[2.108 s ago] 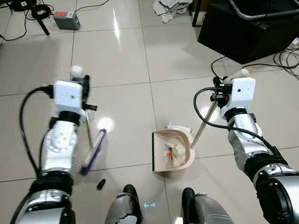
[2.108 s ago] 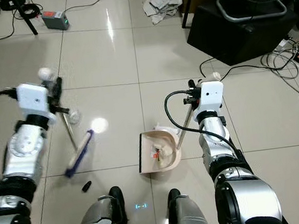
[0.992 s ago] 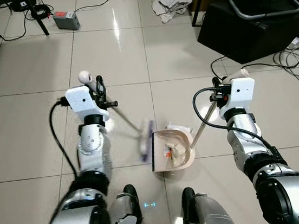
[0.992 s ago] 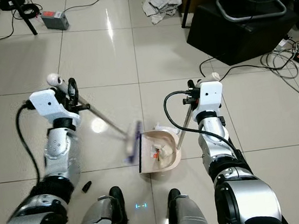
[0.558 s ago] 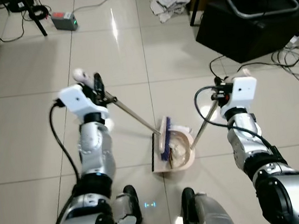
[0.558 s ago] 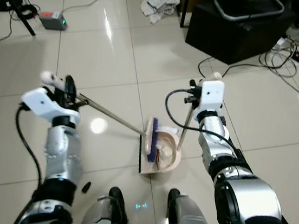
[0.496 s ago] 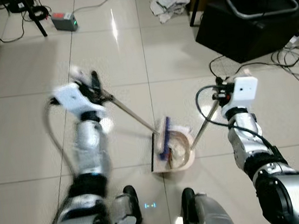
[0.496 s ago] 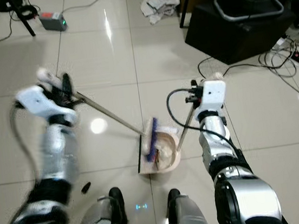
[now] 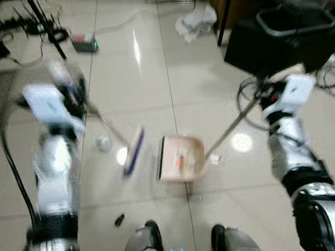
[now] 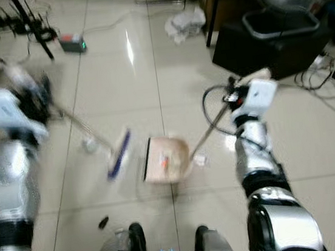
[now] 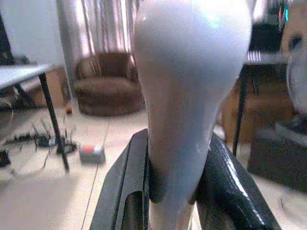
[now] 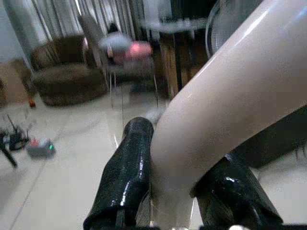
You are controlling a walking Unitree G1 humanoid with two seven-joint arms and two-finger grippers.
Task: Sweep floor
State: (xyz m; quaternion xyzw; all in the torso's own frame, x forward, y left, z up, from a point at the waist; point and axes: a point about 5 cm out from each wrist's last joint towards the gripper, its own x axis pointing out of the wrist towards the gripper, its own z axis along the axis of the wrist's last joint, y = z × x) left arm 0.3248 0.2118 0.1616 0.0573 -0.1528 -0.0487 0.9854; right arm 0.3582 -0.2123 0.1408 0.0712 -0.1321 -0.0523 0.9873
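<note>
My left gripper [image 9: 70, 93] is shut on the white top of the broom handle [image 11: 184, 96], out at my left and blurred. The thin handle slants down to the purple brush head [image 9: 133, 152], which is on the tiles just left of the dustpan and apart from it. The beige dustpan [image 9: 180, 157] is held just above the floor ahead of my feet with bits of litter inside. Its long handle [image 9: 232, 127] rises to my right gripper [image 9: 269, 93], which is shut on the beige grip [image 12: 225, 105].
A white scrap [image 9: 215, 158] lies right of the dustpan and a small black object [image 9: 119, 219] near my left foot. A black box [image 9: 273, 39] with a fan, floor cables [image 9: 332, 71], crumpled paper [image 9: 199, 22] and a tripod leg [image 9: 44, 21] stand farther off.
The head camera has tilted and the picture has blurred. The brush head, over the dustpan half a second ago, has swung out left onto the tiles. The right gripper still holds the dustpan handle.
</note>
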